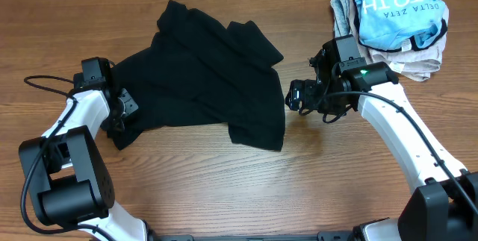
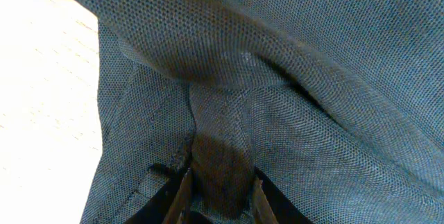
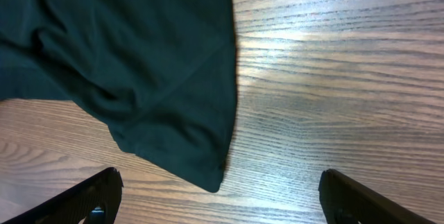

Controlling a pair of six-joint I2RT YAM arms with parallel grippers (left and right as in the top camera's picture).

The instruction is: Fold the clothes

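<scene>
The black garment (image 1: 202, 77) lies rumpled on the left-centre of the table (image 1: 336, 189). It looks soft, light and limp, so it will likely sag and drag unless taken by a hem or corner. The left gripper (image 1: 122, 111) is closing on a fold at its left edge, and the right gripper (image 1: 296, 95) hangs spread just beside its right corner. A pile of other clothes (image 1: 396, 17) sits at the far right, well apart.

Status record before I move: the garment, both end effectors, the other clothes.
garment: black garment, crumpled and unfolded on the table
left end effector: closing on a fold at the garment's left edge
right end effector: open, holding nothing, beside the garment's right corner
other clothes: pile at the overhead view's top right, light blue shirt on top
</scene>
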